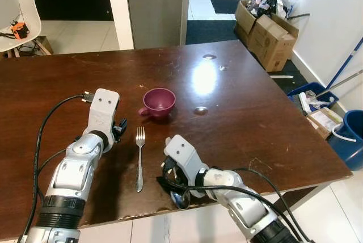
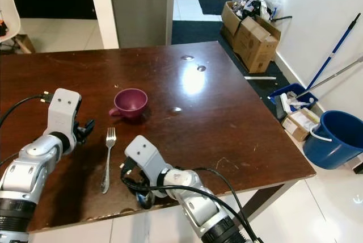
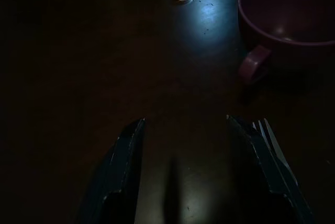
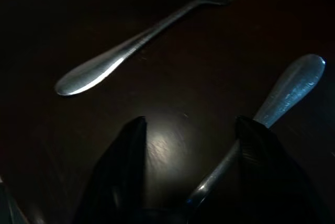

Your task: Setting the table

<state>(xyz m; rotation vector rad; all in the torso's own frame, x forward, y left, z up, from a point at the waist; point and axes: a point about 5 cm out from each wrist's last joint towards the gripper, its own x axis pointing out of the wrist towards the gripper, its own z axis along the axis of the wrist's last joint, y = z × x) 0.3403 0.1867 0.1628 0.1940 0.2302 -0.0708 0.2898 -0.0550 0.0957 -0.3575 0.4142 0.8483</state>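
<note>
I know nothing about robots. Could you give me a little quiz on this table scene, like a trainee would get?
1. True or false: the purple cup lies tipped on its side.
2. Which utensil lies right against the right claw? A knife; B spoon; C chopsticks.
3. Fill in: the fingers of the left claw are ___ (open or shut).

Key: 1 false, it stands upright. 2 B. 3 open.

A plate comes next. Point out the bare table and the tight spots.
Bare wood spreads right of the cup to the table edge, and behind it. Crowded: the near edge, where the fork lies between the left hand and right hand with its spoon.
</note>
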